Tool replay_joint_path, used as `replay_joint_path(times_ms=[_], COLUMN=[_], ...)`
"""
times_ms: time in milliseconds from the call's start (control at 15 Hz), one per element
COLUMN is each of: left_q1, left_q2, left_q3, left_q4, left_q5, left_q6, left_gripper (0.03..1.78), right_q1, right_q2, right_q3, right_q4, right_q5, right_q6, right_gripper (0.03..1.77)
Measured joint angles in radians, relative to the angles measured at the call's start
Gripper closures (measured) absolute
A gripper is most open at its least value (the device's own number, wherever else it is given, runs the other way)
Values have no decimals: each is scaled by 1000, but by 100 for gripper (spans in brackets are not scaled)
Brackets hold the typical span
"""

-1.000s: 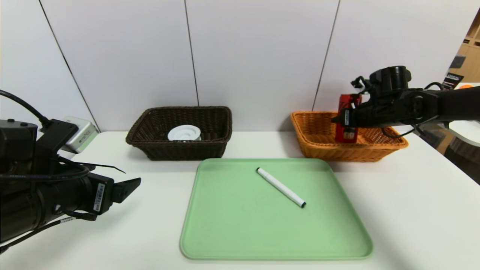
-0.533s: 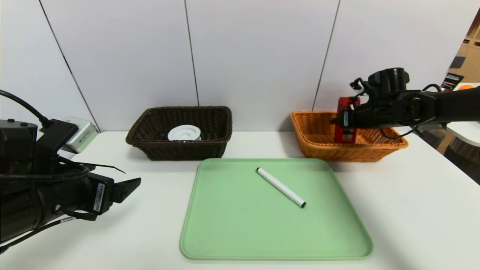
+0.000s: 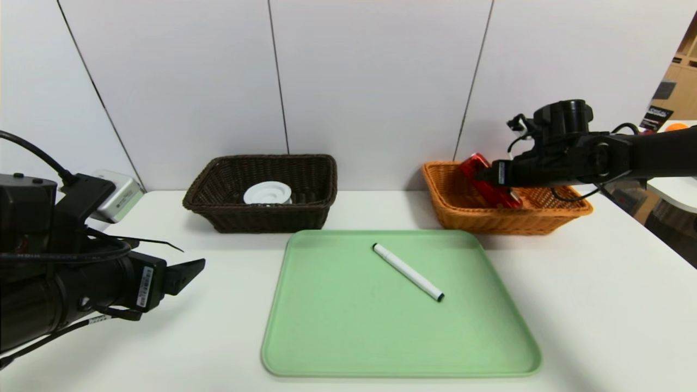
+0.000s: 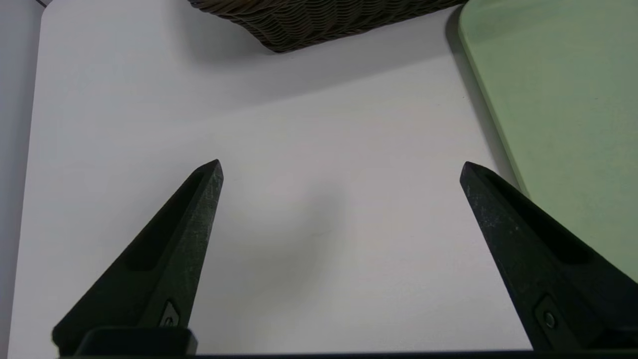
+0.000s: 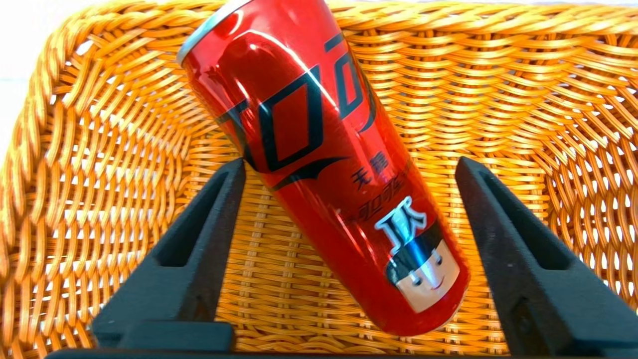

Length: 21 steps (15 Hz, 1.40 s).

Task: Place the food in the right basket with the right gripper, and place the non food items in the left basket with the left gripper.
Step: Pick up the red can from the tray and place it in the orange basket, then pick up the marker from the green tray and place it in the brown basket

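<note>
- Red can (image 5: 324, 164), the food item, lies tilted inside the orange-tan basket (image 3: 463, 215); I see it leaning across the basket's woven floor, silver top toward the far wall.
- My right gripper (image 5: 349, 169) hangs over that basket with its jaws spread wide on either side of the can. One finger (image 5: 209, 219) sits right at the can's side; I can't tell whether it touches. The other finger stands clear of it, so nothing is clamped.
- From the head view, the can (image 3: 484, 179) shows just beyond the right gripper (image 3: 482, 175).
- White marker (image 3: 408, 272) with black tips lies diagonally on the green tray (image 3: 326, 337), apart from both baskets.
- White slotted disc (image 3: 267, 193) sits in the dark brown basket (image 3: 218, 209).
- My left gripper (image 4: 341, 169) is parked above the white table (image 4: 299, 124), jaws fully apart and holding nothing, beside the tray's edge (image 4: 548, 99).
</note>
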Motion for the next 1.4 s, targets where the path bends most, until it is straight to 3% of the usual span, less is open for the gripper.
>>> replay_joint_path(times_ms=[533,1400], left_q1=[-2,-35], left_q2=[11,24], left_q3=[-26,-49], left_q4=[6,8], left_q5=[0,6], left_q6=[2,3], left_gripper=[12,12], right_q1=[0,64], right_q2=[-25,-317], right_q3=[-17,-28], right_q4=[0,18], right_q5=[-5,-6], right_q6=[-2,-25], right_gripper=[17,11])
